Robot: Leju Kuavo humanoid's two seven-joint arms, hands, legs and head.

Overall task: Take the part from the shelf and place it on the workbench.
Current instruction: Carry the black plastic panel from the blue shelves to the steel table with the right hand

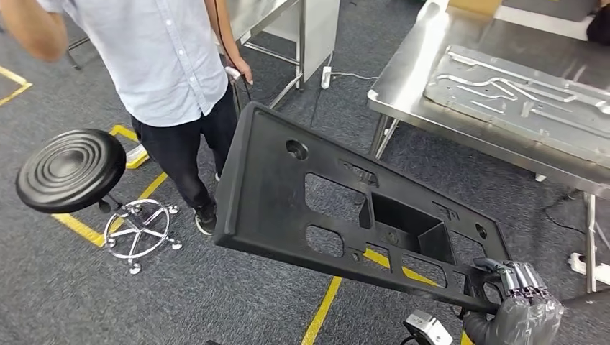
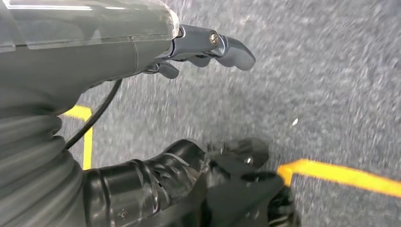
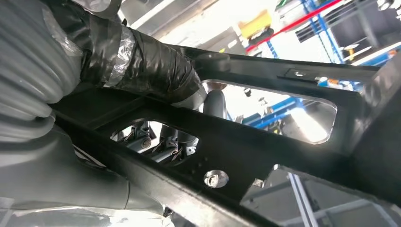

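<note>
your right robot hand grips the black part by one corner, holding it tilted in the air over the floor. pickup looks done; the worktop lies ahead, placing remains. left robot hand hangs empty, fingers loosely apart.

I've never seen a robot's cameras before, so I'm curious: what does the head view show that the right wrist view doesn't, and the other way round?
Head view alone: the whole black part tilted over grey carpet, a person, a black stool and the steel workbench bearing a metal panel.

Right wrist view alone: the part's underside close up, with a screw and blue racking through its openings.

Both: the right hand gripping the part's edge.
</note>
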